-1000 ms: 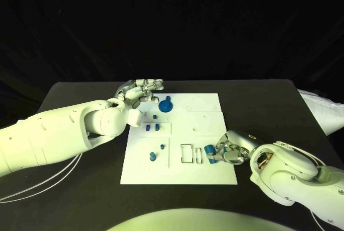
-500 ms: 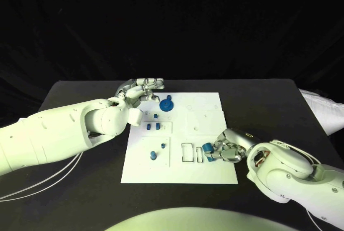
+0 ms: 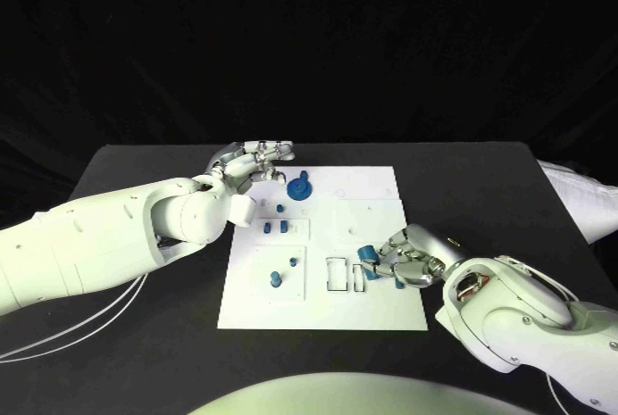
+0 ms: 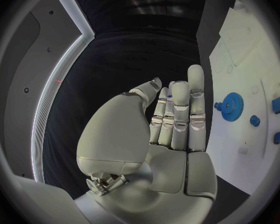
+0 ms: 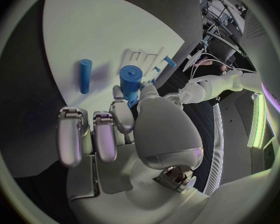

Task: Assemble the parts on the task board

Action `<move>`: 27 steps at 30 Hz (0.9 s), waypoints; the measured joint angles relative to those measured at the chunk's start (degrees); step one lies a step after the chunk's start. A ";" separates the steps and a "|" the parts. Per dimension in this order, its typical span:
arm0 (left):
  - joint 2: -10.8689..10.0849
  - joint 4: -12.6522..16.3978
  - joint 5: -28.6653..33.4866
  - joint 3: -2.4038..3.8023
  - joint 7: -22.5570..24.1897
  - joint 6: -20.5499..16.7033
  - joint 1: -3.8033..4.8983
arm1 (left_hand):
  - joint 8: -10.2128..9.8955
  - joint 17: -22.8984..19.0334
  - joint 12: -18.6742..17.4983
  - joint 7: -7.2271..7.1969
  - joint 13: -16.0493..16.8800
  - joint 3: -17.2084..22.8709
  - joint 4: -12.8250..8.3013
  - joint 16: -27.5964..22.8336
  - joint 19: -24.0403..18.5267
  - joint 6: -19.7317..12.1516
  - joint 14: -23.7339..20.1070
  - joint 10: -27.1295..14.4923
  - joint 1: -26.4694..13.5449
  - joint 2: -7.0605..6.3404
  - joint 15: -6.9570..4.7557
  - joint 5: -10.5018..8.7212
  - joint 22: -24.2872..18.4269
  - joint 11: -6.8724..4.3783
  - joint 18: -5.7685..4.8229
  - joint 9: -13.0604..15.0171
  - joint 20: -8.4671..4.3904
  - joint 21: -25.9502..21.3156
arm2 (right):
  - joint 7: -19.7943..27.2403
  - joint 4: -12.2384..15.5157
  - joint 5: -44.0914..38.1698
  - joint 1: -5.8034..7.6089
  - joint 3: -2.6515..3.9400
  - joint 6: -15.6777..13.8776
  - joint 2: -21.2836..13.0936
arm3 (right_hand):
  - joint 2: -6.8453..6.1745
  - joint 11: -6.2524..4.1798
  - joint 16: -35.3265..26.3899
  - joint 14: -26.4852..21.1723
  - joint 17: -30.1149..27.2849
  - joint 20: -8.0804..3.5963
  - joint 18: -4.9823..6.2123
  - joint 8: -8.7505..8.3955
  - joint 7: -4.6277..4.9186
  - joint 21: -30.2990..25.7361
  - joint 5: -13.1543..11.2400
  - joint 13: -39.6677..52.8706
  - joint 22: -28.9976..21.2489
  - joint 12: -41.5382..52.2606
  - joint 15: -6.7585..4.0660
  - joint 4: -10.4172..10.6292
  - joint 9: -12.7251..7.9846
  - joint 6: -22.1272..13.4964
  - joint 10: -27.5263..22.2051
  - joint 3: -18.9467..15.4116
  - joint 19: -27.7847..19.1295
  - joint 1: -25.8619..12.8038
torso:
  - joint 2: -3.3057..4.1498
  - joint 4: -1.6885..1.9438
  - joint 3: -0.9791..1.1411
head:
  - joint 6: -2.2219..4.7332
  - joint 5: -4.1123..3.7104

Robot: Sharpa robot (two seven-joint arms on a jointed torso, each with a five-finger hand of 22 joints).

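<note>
- The right hand point(image 3: 405, 263) is over the near right part of the task board point(image 3: 322, 308), pinching a blue cylinder point(image 5: 130, 81)
- A slimmer blue peg point(image 5: 84, 75) lies flat on the board just beside it
- The left hand point(image 3: 254, 159) is at the board's far left corner, fingers straight and close together, seemingly holding nothing
- The blue gear point(image 3: 299, 189) lies near it

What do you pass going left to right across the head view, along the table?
Left hand → blue gear → blue cylinder held in the right hand's fingers → right hand.
</note>
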 measured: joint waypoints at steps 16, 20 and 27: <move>0.05 0.16 -0.02 0.00 0.01 0.37 -0.01 | 0.00 -0.02 0.10 0.00 0.00 0.00 0.00 0.00 0.00 0.00 0.00 0.00 0.00 0.00 0.00 0.00 -0.01 0.00 0.00 0.00 0.00 0.00 | -0.19 -0.81 6.15 -0.02 0.13 -0.52 4.06 | 1.95 -0.08 0.00 0.00 0.04 0.00 -0.01 0.01 -0.06 0.00 -1.25 3.47 -0.01 0.00 0.00 -0.13 0.85 0.06 -0.10 -1.24 0.00 -1.97 | 0.01 0.20 -0.05 | -0.16 0.12; 0.06 0.18 -0.02 0.01 0.01 0.41 -0.01 | 0.00 -0.02 0.10 0.00 -0.01 0.00 0.00 0.00 0.00 0.00 0.00 0.00 0.00 0.00 0.00 0.00 -0.01 0.00 0.00 0.00 0.00 0.00 | -0.31 -1.41 6.73 -0.02 0.02 1.05 4.93 | 1.94 -0.08 0.00 0.00 0.04 -0.21 0.00 0.01 -0.41 0.00 -1.83 3.50 0.04 0.00 0.00 -0.13 0.86 0.41 -0.10 -1.24 -0.22 -1.99 | 0.01 0.30 -0.08 | -0.20 0.06; 0.07 0.23 -0.02 0.02 0.01 0.45 -0.01 | 0.00 -0.01 0.10 0.02 -0.01 0.00 0.00 0.00 0.00 -0.02 0.00 0.00 0.00 0.00 0.00 0.00 -0.01 0.00 0.00 0.00 0.00 0.00 | -0.51 -2.32 6.98 -0.02 -0.28 3.32 5.92 | 1.64 -0.08 0.00 0.00 0.03 -0.21 0.00 0.00 -0.51 0.00 -2.05 3.51 0.04 0.00 0.00 -0.13 0.95 0.51 -0.11 -1.24 -0.21 -2.28 | 0.05 0.31 -0.07 | -0.26 0.20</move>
